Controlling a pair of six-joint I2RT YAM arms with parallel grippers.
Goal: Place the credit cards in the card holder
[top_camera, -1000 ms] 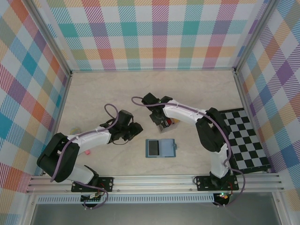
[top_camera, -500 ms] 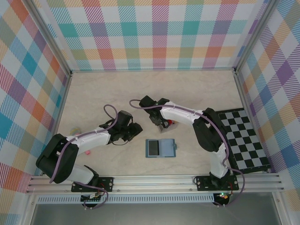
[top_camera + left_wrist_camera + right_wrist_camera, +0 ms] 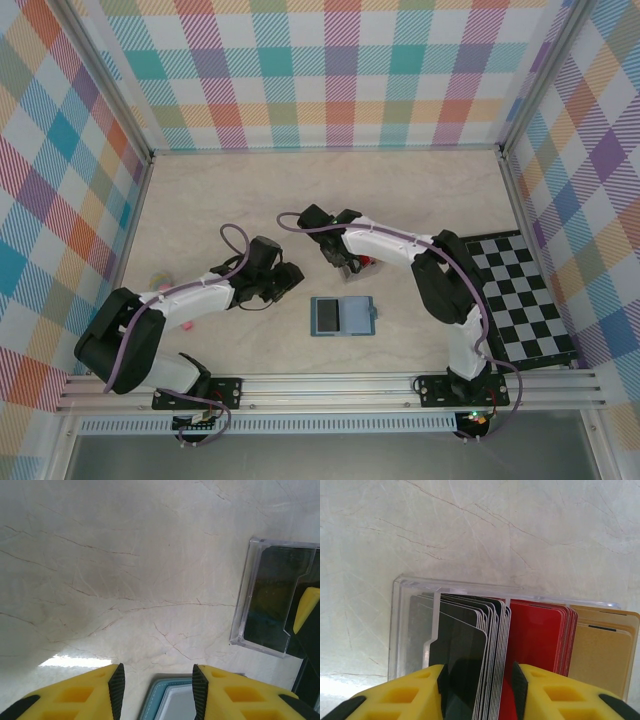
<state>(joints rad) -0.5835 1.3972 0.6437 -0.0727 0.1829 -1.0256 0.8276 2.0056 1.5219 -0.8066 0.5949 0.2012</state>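
The table is a pale cream surface with thin brown veins like marble, and in the left wrist view a bright patch of reflected light lies on it. A clear plastic rack with upright dividers stands near the middle of the table. A black-and-white chequered board lies flat at the table's right edge, beside the right wall. A small pink object sits near the front left, well apart from the board. Plaid walls in teal, orange, pink, yellow and purple close three sides, and a metal rail runs along the near edge
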